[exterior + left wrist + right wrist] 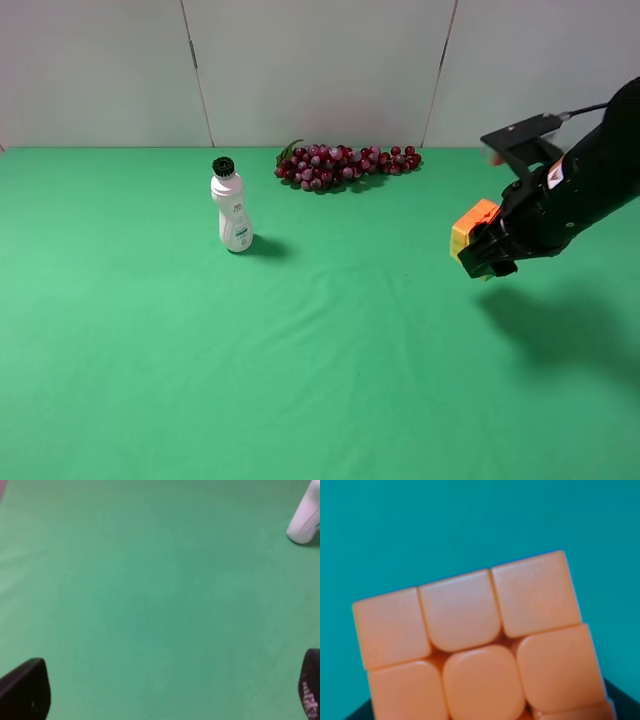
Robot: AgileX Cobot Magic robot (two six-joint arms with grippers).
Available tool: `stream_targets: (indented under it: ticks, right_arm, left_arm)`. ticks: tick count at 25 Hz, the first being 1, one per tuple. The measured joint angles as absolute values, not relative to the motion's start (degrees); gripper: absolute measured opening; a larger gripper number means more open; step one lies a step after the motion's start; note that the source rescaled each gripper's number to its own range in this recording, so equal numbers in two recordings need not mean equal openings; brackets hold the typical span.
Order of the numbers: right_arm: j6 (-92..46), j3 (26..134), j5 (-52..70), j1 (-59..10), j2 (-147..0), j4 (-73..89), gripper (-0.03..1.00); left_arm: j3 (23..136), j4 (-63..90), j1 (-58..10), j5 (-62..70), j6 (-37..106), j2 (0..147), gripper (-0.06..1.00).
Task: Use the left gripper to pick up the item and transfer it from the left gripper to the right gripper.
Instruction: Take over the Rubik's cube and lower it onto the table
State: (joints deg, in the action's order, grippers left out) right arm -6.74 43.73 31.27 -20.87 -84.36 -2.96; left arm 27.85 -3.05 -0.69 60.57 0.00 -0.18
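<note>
Right gripper [480, 255]: clamped on the puzzle cube, held in the air above the green cloth at the right side of the exterior high view; black jaws grip the cube from its right side.
Puzzle cube [471, 224]: off the table, in the right gripper; orange face up and toward the middle of the table, a yellow side showing beneath it. In the right wrist view [480, 645] its orange tiles fill most of the frame.
Left gripper [165, 695]: spread wide with nothing between the jaws; only two dark fingertips [27, 690] show at the corners of the left wrist view, over bare cloth. It does not appear in the exterior high view.
White bottle [232, 210]: upright with a black cap, left of centre; its label has small print too fine to read.
Grapes [345, 165]: dark red bunch lying at the far edge of the cloth, behind and to the right of the bottle.
Sticker on right arm [555, 175]: small red-and-white mark, wording not legible.
Green cloth [300, 380]: covers the table.
</note>
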Motion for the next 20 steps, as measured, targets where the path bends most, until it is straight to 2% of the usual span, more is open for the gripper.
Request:
stream_targets:
  ticks: [20]
  right_arm:
    - [-6.7,43.7,18.3,-20.9,-97.3,-2.9,0.0]
  left_arm:
    - [27.8,-3.1,-0.7,60.6,0.0,-0.2,1.0]
